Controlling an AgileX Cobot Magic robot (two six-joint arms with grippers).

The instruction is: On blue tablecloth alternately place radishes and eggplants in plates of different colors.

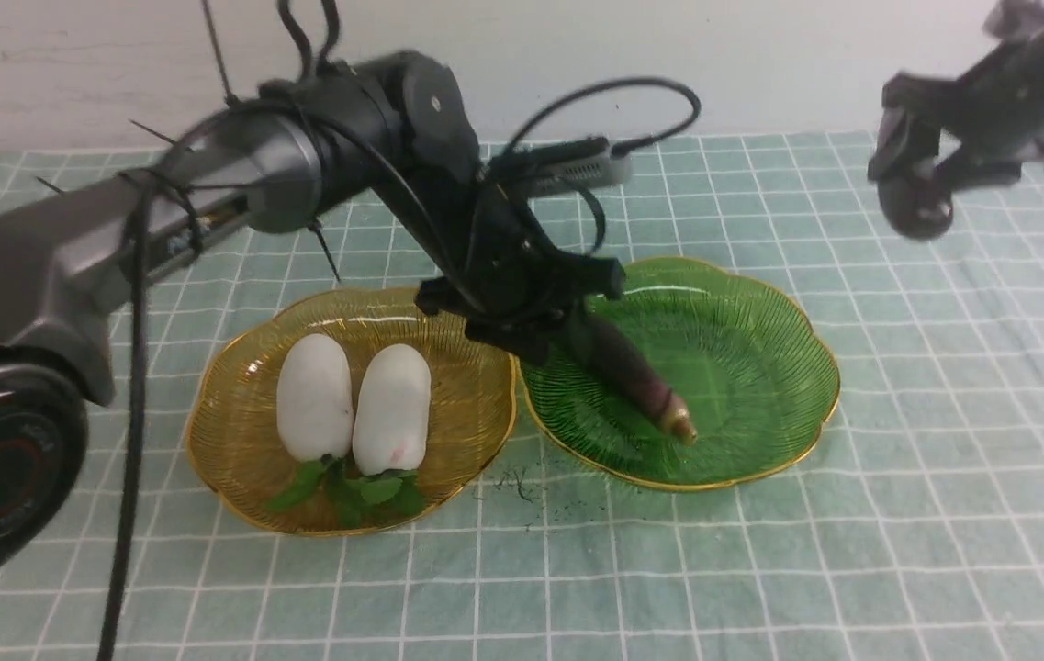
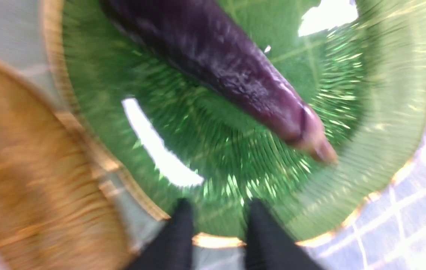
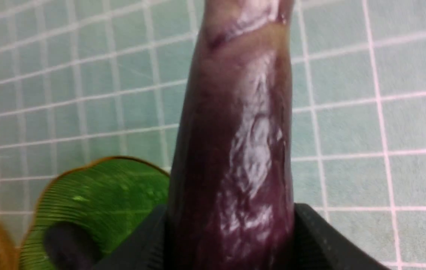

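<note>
- The left fingers (image 2: 180, 236) stand a little apart with nothing between them. They hang over the rim of the green plate (image 1: 760, 367), on the side next to the yellow plate (image 1: 471, 404), and are clear of the first eggplant (image 1: 634, 375).
- The right fingers (image 3: 325, 243) are pinched on the second eggplant (image 3: 235, 150), one finger on each side of its thick purple body. The rest of it sticks out beyond them above the blue tablecloth (image 1: 944, 459).
- The right arm is raised over the far right of the cloth, well apart from both plates.
- The first eggplant lies in the green plate, slanting from far left to near right. Its pale tapered tip points toward the near rim, and the left wrist hides its thick end in the front view.
- The yellow plate sits just left of the green one, their rims nearly touching. It holds two white radishes, the left radish (image 1: 314, 395) and the right radish (image 1: 392, 399), side by side and touching, with their green leaves at the near end.
- A few dark specks (image 1: 514, 484) lie on the cloth near the gap between the plates.
</note>
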